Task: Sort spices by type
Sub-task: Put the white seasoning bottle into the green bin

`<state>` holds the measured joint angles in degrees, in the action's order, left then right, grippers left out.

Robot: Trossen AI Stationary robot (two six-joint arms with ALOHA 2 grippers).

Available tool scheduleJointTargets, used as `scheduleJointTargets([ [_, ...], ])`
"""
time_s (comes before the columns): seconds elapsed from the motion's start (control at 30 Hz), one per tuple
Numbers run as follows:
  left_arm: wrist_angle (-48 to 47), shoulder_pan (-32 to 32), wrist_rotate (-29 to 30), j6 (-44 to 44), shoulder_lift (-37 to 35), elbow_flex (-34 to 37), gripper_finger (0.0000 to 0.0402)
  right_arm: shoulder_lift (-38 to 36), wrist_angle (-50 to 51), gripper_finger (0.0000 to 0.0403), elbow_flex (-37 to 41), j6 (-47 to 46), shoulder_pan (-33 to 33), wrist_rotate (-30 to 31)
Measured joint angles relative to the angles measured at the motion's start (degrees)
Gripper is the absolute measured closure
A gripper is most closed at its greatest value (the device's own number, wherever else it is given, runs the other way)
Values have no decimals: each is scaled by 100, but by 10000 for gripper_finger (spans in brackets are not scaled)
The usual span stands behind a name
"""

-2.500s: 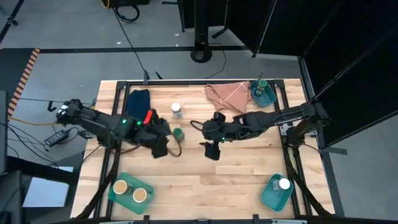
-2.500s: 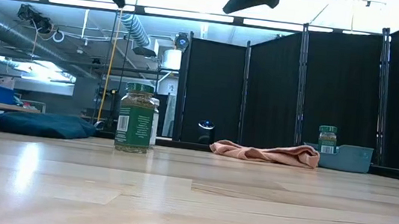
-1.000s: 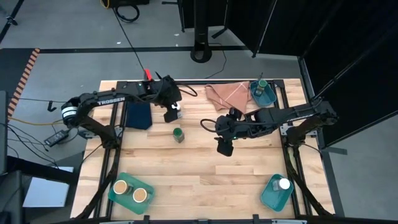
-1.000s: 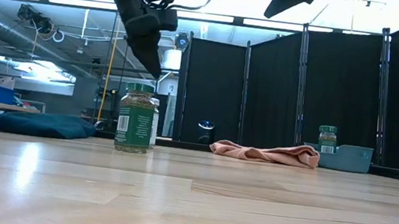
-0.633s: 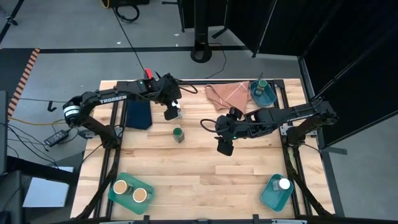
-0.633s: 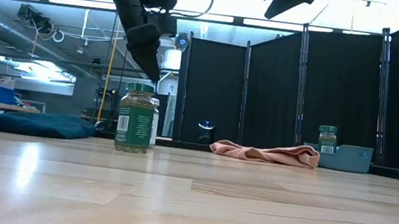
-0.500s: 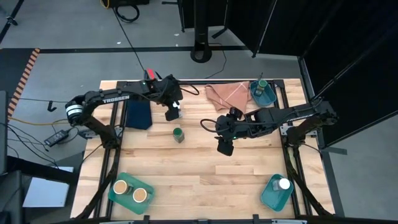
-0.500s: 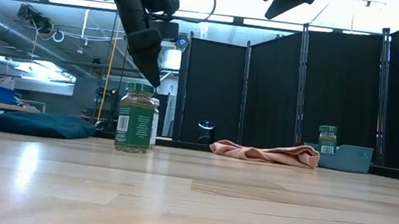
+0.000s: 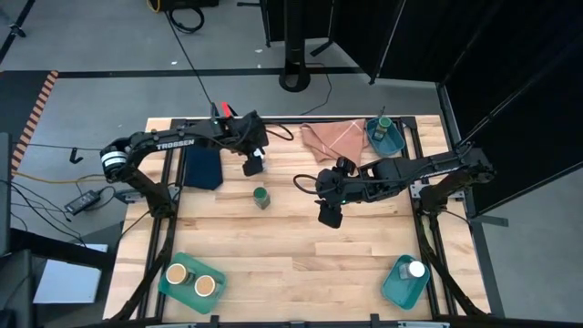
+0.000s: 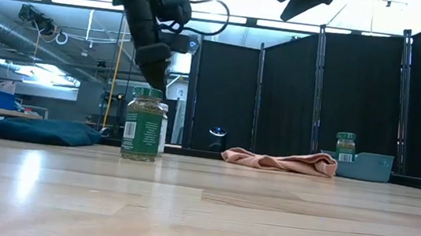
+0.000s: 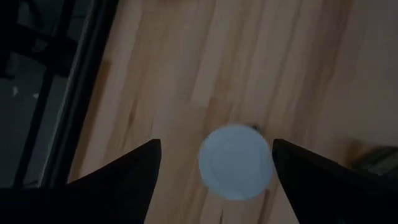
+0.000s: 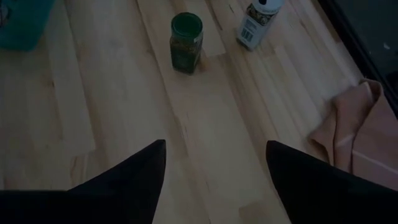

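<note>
High view showed the wooden desk [image 9: 282, 264] w/ both arms reaching in over its middle. Left arm stretched along the far edge; left claw [image 9: 250, 165] hung directly over the white-lidded jar [image 11: 236, 162] near the far edge, fingers spread wide w/ the white lid seen between them in the left wrist view, not touching it, nothing gripped. Right arm came in from the right side; right claw [image 9: 329, 215] hovered above bare wood near the desk's centre, released, fingers apart, holding nothing.

Dark blue cloth [image 9: 202, 168] lay at far left, just beside the left arm; pink cloth [image 9: 333, 139] at far centre-right. Teal bin [image 9: 192, 282] at near left held two tan-lidded jars [image 9: 177, 272] side by side. Teal bin at near right [image 9: 402, 281] held one white-lidded jar [image 9: 416, 270]. Teal bin at far right [image 9: 386, 141] held one green-lidded jar [image 10: 345, 147], upright.

Loose green-lidded jar [image 9: 261, 197] stood upright on open wood, betw. the two claws, well apart from the right one. In the low view it stood in front of the white-lidded jar, mostly hiding it, w/ the left claw just above.
</note>
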<state>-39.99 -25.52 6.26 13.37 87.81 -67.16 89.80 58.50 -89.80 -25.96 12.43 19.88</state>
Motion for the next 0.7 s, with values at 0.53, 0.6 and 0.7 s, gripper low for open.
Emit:
scheduleJointTargets([
  [0.53,1151,0,10,-402,-15,1278,90,4,18,121,0,7,7,0],
  [0.6,1376,0,11,-521,-15,1432,90,4,19,120,0,2,7,0],
  [0.7,1865,0,11,-764,-15,1594,90,4,18,120,0,1,7,0],
])
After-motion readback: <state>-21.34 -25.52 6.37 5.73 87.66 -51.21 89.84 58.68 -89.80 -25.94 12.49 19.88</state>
